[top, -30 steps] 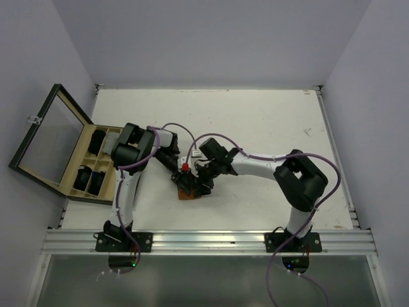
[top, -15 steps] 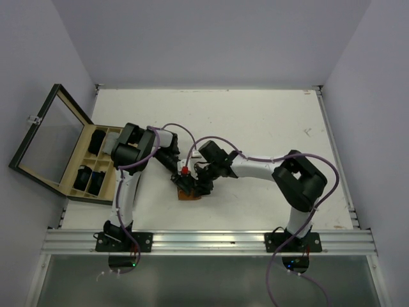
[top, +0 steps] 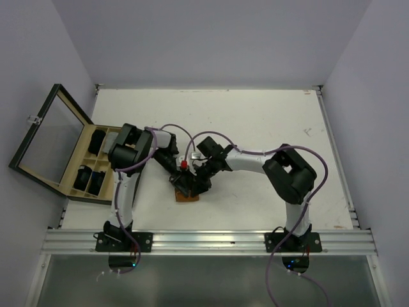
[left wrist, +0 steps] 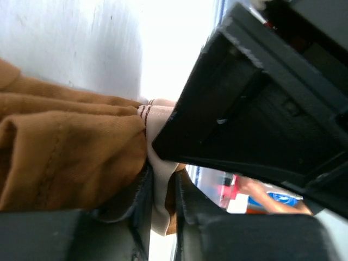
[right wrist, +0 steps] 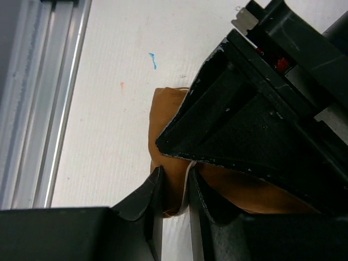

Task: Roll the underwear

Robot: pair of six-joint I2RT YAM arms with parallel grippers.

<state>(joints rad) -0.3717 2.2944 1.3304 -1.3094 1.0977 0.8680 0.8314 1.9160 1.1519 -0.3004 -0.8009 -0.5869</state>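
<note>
Top external view: the orange-brown underwear (top: 187, 197) lay bunched on the white tabletop (top: 255, 115), well to the right of the wooden box (top: 75, 192) and level with its near end. Your left gripper (top: 179, 183) and right gripper (top: 197, 184) met over it, both closer to that garment than to the box, the left one on the side facing the box.

Left wrist view: your left gripper (left wrist: 162, 179) had its fingers drawn nearly together, with the garment's pale waistband (left wrist: 157, 122) pinched between them. Folds of orange-brown cloth (left wrist: 65, 141) bulged out to one side. The other gripper's black body filled much of the right side of the view.

Right wrist view: your right gripper (right wrist: 174, 179) was likewise clamped, its narrow gap holding a folded edge of the orange-brown underwear (right wrist: 163, 114).

The box stood with its glass lid (top: 48, 137) swung open, away from the garment. Black underwear (top: 97, 142) sat in several of its compartments.
</note>
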